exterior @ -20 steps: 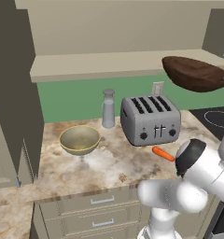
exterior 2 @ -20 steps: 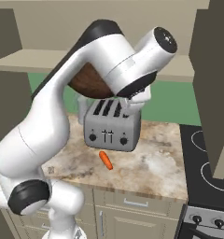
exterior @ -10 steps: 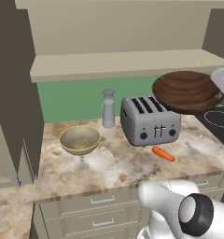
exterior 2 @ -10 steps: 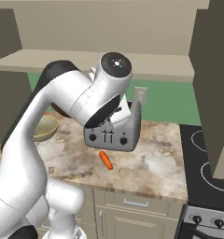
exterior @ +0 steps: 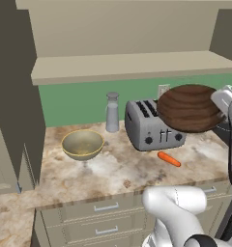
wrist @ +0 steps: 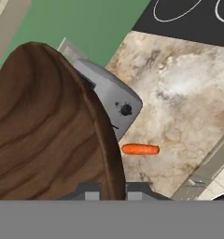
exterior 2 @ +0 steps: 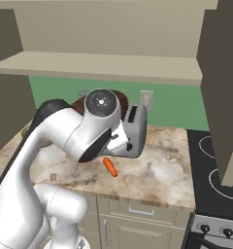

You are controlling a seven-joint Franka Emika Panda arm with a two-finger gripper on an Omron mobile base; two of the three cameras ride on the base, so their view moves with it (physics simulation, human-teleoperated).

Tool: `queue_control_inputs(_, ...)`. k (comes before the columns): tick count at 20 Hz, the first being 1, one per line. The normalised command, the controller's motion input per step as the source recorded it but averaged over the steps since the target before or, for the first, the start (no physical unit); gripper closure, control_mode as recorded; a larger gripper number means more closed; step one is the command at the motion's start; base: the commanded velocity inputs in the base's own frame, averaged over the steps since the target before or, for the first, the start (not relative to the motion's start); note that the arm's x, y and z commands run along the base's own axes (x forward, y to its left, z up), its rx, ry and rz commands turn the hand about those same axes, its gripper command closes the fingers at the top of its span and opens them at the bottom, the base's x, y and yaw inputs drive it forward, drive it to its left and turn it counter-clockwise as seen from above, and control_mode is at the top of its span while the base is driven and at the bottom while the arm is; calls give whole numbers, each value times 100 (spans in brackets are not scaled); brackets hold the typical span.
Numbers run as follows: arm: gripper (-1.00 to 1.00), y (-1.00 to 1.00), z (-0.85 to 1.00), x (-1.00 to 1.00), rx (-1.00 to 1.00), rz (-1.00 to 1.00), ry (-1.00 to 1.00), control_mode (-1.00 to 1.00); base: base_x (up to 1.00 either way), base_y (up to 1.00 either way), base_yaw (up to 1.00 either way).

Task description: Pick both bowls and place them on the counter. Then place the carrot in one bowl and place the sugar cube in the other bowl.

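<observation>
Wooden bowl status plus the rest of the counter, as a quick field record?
wooden bowl: gripped by its rim, tilted, in the air in front of the toaster
gripper: shut on the bowl rim
beige bowl: upright on the counter, left of the toaster
toaster: on the counter by the green wall
carrot: lying on the counter in front of the toaster
sugar cube: near the counter's front edge

I can read no words, numbers or brand marks anywhere before me. The toaster (exterior: 154,126) carries knobs and slots but no lettering I can make out.
</observation>
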Motion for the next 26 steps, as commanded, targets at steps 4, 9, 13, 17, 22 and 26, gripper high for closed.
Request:
queue_control_inputs(4, 100, -21, -32, 3, 0, -13, 0, -100, 0, 0, 0)
queue_control_inputs(9, 100, -26, -29, 5, 0, -13, 2, -100, 0, 0, 0)
queue_control_inputs(13, 100, -36, -33, 13, 1, -10, 11, -100, 0, 0, 0)
queue_control_inputs(17, 100, -33, -42, 7, 3, -5, 12, -100, 0, 0, 0)
queue_control_inputs(22, 100, -27, -47, 7, 7, -2, 12, -100, 0, 0, 0)
queue_control_inputs(26, 100, -24, -50, 13, 10, -2, 9, -100, 0, 0, 0)
